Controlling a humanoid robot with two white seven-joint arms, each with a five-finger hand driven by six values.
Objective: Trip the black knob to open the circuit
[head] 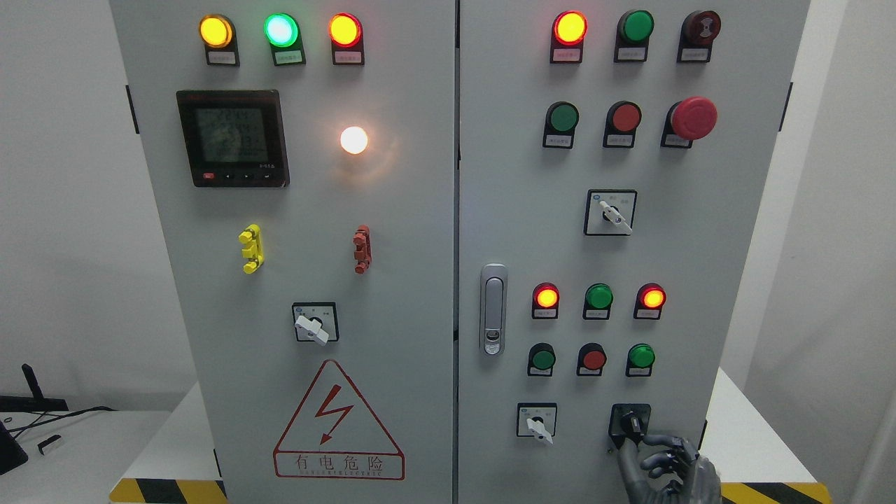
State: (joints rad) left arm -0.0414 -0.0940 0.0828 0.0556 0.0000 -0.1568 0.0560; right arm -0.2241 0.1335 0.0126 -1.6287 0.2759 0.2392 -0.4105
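The black knob [631, 423] sits in a black square plate at the lower right of the grey cabinet's right door [588, 252]. My right hand [658, 458] rises from the bottom edge just below and right of it. Its fingers [665, 442] are curled and loosely spread. One fingertip reaches up to the plate's lower edge, touching the knob. The thumb and index finger pinch the knob. The left arm does not show.
A white selector switch [537, 423] sits left of the black knob, with lit red and green buttons [593, 358] above. A door handle [493, 308] is at the seam. The left door carries a meter [232, 138] and a warning triangle [338, 420].
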